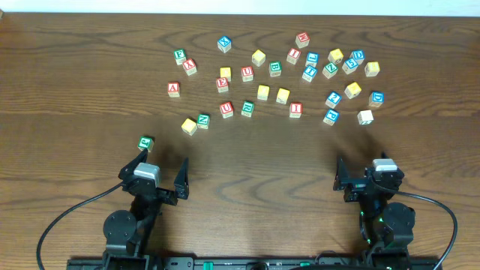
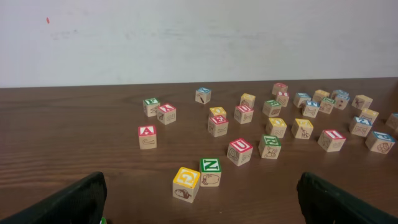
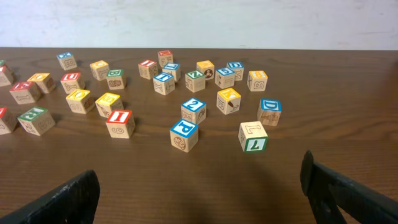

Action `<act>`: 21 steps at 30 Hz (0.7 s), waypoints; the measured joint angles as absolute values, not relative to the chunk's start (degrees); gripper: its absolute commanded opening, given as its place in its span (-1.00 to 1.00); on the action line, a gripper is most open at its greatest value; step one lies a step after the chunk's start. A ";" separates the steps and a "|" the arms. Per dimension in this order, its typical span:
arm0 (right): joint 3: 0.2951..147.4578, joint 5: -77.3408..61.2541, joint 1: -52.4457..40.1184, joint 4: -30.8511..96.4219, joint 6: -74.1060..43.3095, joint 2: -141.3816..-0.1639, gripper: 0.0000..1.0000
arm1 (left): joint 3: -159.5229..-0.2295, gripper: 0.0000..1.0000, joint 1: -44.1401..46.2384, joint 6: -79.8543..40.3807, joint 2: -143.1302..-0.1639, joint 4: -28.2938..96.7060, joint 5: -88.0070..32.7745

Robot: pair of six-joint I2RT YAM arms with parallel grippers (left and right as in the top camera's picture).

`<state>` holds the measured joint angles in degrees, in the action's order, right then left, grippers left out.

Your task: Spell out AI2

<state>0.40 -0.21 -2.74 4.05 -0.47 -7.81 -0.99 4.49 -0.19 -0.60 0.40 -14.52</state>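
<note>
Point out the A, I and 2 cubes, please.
Red A cube [image 2: 147,131]: left wrist view, top face.
Red I cube [image 3: 119,117]: right wrist view, top face.
Blue 2 cube [image 3: 193,105]: right wrist view, top face.

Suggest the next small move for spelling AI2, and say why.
Probably send the left gripper forward to the red A cube. Both grippers are open and empty. The A sits on the left side, apart from its neighbours, so the fingers should fit around it. The right gripper is nearer the I cube and the 2 cube.
</note>
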 measured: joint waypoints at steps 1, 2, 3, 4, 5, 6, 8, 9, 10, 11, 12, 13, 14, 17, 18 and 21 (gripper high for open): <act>0.40 -0.95 -2.74 3.95 -4.51 -7.81 0.99 | -0.99 0.93 4.49 -0.19 -0.58 0.40 -14.52; 0.40 -3.14 -2.74 3.68 -11.07 -7.86 0.98 | -0.99 0.93 4.49 -0.19 -0.60 0.40 -14.55; 0.40 -4.62 -2.74 3.64 -16.21 -7.86 0.98 | -0.99 0.93 4.49 -0.19 -0.58 0.40 -14.52; 0.40 -5.50 -2.74 3.62 -19.14 -7.86 0.98 | -0.99 0.93 4.49 -0.19 -0.60 0.40 -14.55; 0.40 -6.13 -2.74 3.60 -21.61 -7.86 0.98 | -0.99 0.93 4.49 -0.19 -0.58 0.40 -14.52; 0.40 -6.68 -2.74 3.60 -23.42 -7.86 0.99 | -0.99 0.93 4.49 -0.19 -0.60 0.40 -14.52; 0.40 -7.46 -2.74 3.55 -26.63 -7.86 0.99 | -0.99 0.93 4.49 -0.19 -0.60 0.40 -14.52; 0.40 -7.77 -2.74 3.51 -27.57 -7.86 0.99 | -0.99 0.93 4.49 -0.19 -0.60 0.40 -14.52; 0.40 -7.94 -2.74 3.51 -28.25 -7.86 0.99 | -0.99 0.93 4.49 -0.19 -0.58 0.40 -14.52; 0.40 -8.03 -2.74 3.49 -28.58 -7.86 0.99 | -0.99 0.93 4.49 -0.19 -0.60 0.40 -14.52; 0.40 -8.19 -2.74 3.46 -29.17 -7.86 0.99 | -0.99 0.93 4.49 -0.19 -0.60 0.40 -14.52; 0.40 -8.21 -2.74 3.46 -29.45 -7.86 0.98 | -0.99 0.93 4.49 -0.19 -0.60 0.40 -14.52; 0.40 -8.23 -2.74 3.44 -29.76 -7.86 0.99 | -0.99 0.93 4.49 -0.19 -0.58 0.40 -14.52; 0.40 -8.34 -2.74 3.44 -30.20 -7.86 0.98 | -0.99 0.93 4.49 -0.19 -0.60 0.40 -14.52; 0.40 -8.36 -2.74 3.44 -30.26 -7.86 0.99 | -0.99 0.93 4.49 -0.19 -0.58 0.40 -14.52; 0.40 -8.38 -2.74 3.44 -30.59 -7.86 0.99 | -0.99 0.93 4.49 -0.19 -0.60 0.40 -14.52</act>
<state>0.40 -8.38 -2.74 3.44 -30.59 -7.86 -0.99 4.49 -0.19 -0.60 0.40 -14.52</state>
